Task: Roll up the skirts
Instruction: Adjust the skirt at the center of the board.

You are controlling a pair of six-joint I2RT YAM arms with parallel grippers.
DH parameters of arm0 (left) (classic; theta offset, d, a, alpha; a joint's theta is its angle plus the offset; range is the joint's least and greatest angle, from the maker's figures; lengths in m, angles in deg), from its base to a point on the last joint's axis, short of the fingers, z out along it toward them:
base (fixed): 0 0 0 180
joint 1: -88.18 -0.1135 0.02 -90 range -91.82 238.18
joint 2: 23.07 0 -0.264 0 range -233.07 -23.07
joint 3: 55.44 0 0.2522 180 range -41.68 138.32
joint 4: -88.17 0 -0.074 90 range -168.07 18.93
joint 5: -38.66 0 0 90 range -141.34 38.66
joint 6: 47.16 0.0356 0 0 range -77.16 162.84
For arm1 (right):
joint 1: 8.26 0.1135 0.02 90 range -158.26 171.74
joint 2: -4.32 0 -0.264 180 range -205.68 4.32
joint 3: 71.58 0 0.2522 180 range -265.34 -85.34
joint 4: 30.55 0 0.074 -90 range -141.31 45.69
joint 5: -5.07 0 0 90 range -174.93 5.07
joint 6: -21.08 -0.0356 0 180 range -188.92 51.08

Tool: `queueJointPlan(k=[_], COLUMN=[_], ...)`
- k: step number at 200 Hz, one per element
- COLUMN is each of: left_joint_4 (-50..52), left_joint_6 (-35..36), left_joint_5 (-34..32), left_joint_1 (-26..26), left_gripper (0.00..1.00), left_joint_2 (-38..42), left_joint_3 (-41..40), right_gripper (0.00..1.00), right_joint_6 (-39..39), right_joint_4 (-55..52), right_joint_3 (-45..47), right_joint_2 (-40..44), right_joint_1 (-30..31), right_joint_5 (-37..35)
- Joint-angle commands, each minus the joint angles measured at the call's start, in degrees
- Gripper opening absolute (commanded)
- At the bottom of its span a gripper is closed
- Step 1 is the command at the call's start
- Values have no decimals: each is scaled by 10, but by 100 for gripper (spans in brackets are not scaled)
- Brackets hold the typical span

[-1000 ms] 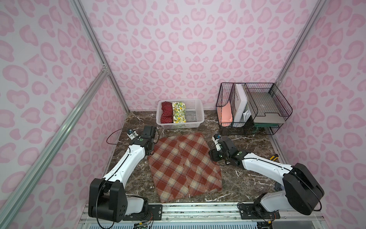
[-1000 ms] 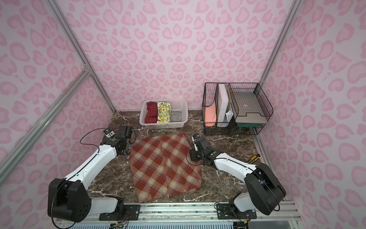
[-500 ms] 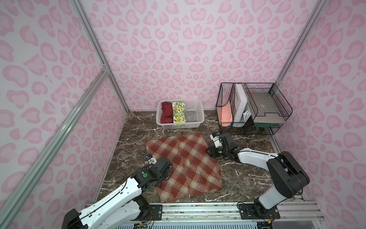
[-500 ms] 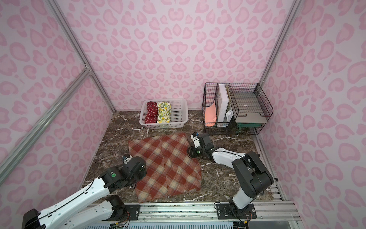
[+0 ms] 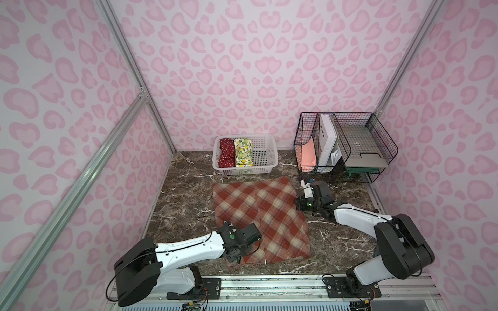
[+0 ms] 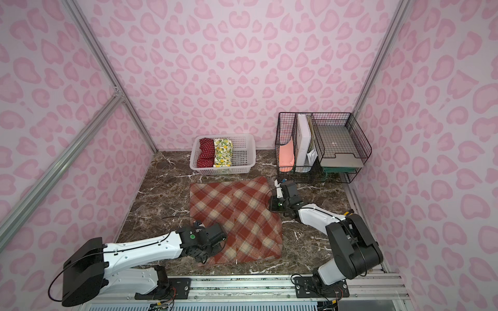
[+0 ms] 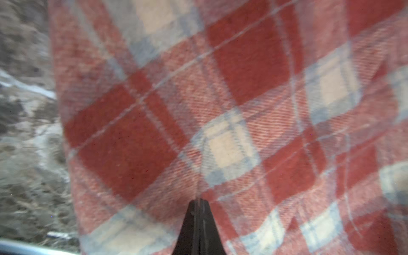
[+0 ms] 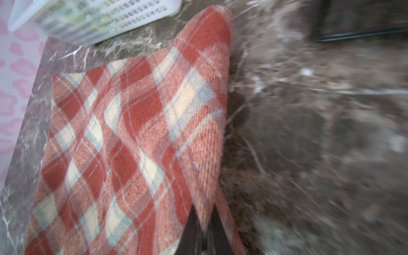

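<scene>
Both claws have just snapped shut, and the left arm has swung from the far corner at 10 o'clock down to the near corner at 7 o'clock of the thick rust-red and cream plaid cloth skirt [image 5: 260, 212]. The skirt lies spread flat in the middle of the dark brown marble tabletop [image 5: 183, 194]. In the left wrist view the left gripper [image 7: 199, 204] has its black fingertips pressed together on a small ridge of plaid. In the right wrist view the right gripper [image 8: 204, 234] is clamped on the skirt's edge, which is lifted into a fold. In both top views that grip sits at about 2 o'clock on the cloth. The red polka-dot cloth skirt [image 5: 226, 152] and the white-yellow lemon-print cloth skirt [image 5: 243, 152] lie rolled side by side in the white plastic lattice basket [image 5: 269, 161] at 12 o'clock. The black wire desk organiser [image 5: 355, 150] stands at 2 o'clock, close to the cloth's far right corner. So the plaid looks like the last skirt to do. With two diagonally opposite pinches now set, the arms seem ready to straighten or fold it before any rolling starts. No roll has formed yet.
</scene>
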Motion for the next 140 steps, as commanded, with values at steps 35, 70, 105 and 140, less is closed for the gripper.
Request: queueJointPlan(k=[35,70,105,140], left_joint_4=[-33,-52,-37,-24], left_joint_6=[8,28,69,108], left_joint_5=[14,37,40,52], left_joint_1=[-24,-114,-204,-243], left_gripper=[0,0,0,0], left_joint_2=[-98,-84,-45,-53], left_joint_3=[2,-55,-76,-57], right_gripper=[24,42,56,59], right_joint_6=[-104,-107,-112,-125], right_joint_4=[-65,-127,-150,-153], right_joint_3=[132,145,160,168], right_joint_2=[205,296,365,398], right_joint_1=[-4,47,51,39], right_joint_5=[-78,-78,-151,-141])
